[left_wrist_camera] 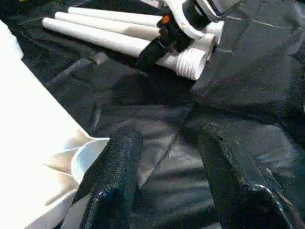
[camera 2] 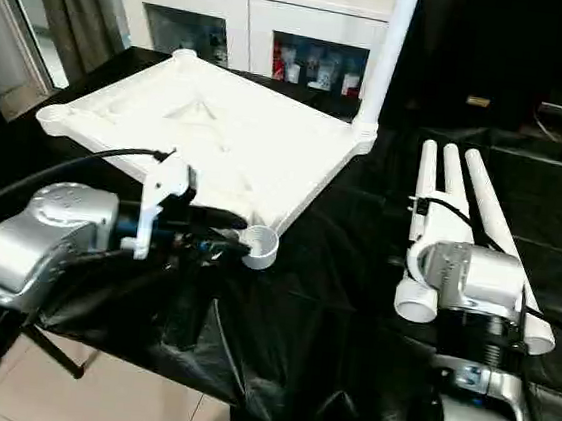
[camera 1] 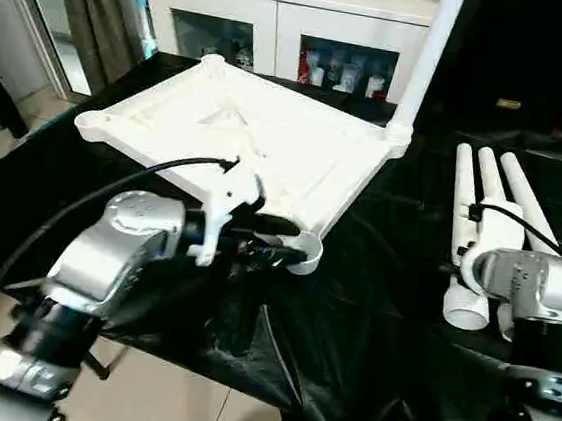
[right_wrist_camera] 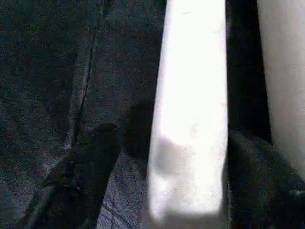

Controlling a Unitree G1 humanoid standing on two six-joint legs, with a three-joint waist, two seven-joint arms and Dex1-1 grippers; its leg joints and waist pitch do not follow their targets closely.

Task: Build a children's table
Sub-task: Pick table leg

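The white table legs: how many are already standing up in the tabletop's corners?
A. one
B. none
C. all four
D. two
A: one leg stands upright in the far corner of the tabletop, while three loose legs lie side by side on the black cloth.

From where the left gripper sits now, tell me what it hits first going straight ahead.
Probably the black cloth just past the tabletop's corner socket; further along lie the loose legs and the right gripper. Depth is unclear.
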